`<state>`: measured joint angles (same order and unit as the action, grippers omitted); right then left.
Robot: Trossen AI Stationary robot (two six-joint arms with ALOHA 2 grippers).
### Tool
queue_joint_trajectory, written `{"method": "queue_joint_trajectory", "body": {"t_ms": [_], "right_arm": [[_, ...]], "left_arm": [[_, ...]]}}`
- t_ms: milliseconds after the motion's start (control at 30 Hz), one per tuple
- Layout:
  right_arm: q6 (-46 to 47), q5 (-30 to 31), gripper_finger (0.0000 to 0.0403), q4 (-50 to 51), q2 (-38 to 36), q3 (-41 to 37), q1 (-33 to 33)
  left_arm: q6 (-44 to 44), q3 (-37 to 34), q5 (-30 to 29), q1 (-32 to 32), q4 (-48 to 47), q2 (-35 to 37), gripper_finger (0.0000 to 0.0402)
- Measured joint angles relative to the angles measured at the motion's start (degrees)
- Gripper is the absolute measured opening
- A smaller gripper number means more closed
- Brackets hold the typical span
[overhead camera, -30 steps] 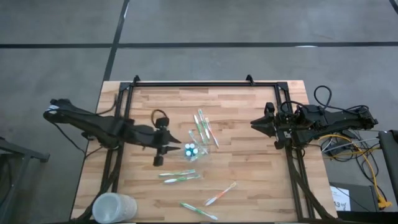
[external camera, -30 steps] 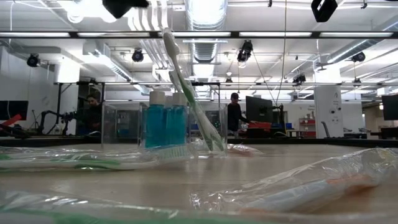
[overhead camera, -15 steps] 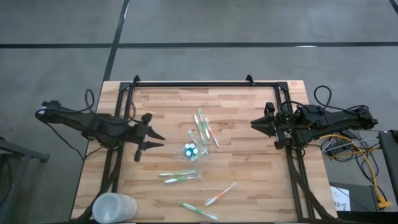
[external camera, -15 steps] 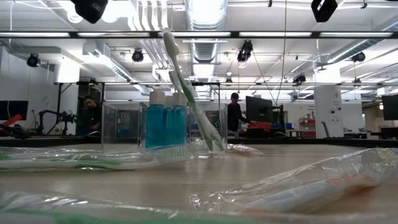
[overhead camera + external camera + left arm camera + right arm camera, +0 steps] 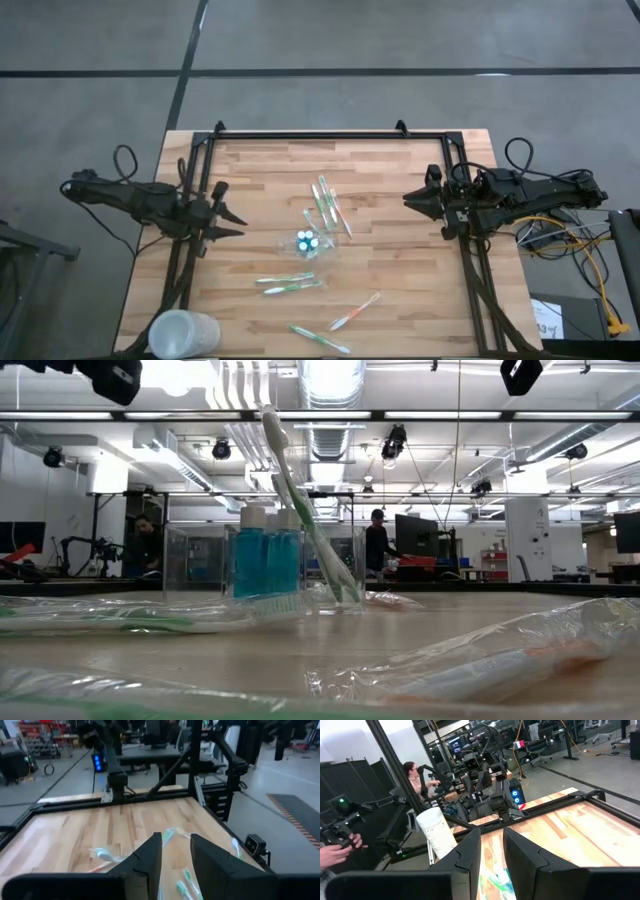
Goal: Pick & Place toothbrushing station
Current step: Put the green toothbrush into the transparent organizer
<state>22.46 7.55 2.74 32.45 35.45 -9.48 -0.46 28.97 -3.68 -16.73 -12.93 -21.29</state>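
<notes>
The toothbrushing station stands upright mid-worktop, loose toothbrushes around it. My left hand, fingers slightly parted and empty, sits at the left edge, station straight ahead. My right hand, also slightly parted and empty, waits farther away.

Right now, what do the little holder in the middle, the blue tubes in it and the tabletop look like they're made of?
The holder looks like clear, glossy plastic: the room shows straight through its walls. The blue tubes seem translucent plastic with white caps, though what fills them is unclear. The tabletop looks like pale wood, laid in planks with visible grain.
</notes>
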Motion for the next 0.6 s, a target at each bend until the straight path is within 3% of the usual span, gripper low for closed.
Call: {"method": "queue_joint_trajectory", "body": {"t_ms": [600], "right_arm": [[0.0, 0.0, 0.0079, 0.0, 0.0, 0.0, 0.0]], "left_arm": [[2.1, -6.8, 0.2, 0.0, -1.4, 12.4, 0.0108]]}}
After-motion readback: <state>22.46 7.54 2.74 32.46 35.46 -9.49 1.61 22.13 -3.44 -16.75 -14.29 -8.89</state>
